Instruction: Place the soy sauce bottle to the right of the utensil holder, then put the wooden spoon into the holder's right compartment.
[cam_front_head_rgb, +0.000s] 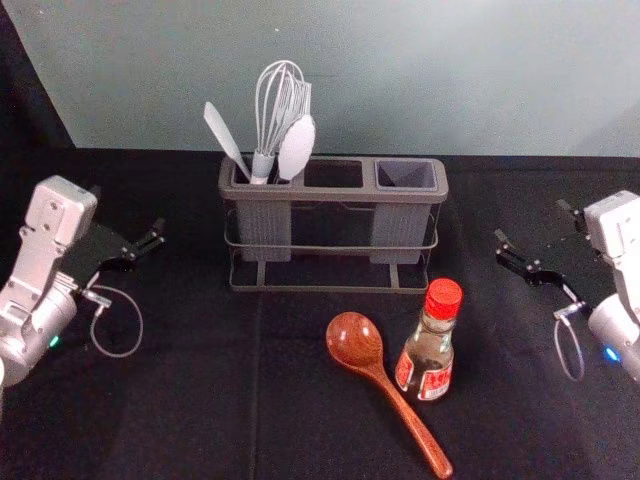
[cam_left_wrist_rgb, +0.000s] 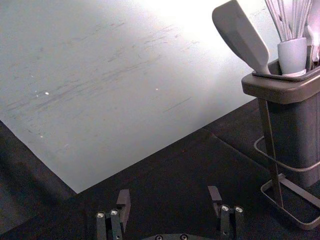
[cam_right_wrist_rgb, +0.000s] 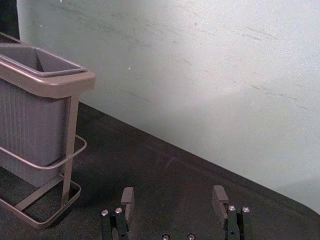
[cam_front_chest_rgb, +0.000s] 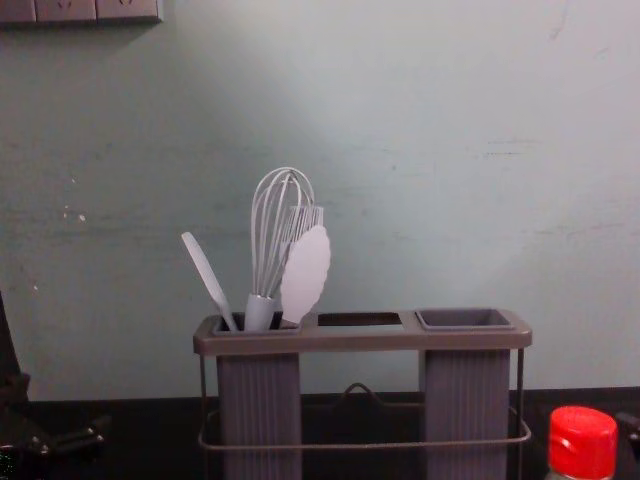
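Black-covered bench (cam_front_head_rgb: 180, 400), far edge at a pale wall (cam_front_head_rgb: 400, 70): soy sauce bottle (cam_front_head_rgb: 430, 352) found upright, nearer the bench's near edge than the utensil holder (cam_front_head_rgb: 335, 290), just beside the wooden spoon (cam_front_head_rgb: 356, 342). Right gripper (cam_right_wrist_rgb: 173, 195), toward the bench's right edge, is the nearer, fingers wide apart and empty; the bottle lies leftward and nearward of it, its vertical axis calling for a side-on grasp. Left gripper (cam_left_wrist_rgb: 169, 194), idle toward the left edge, is likewise spread and empty.
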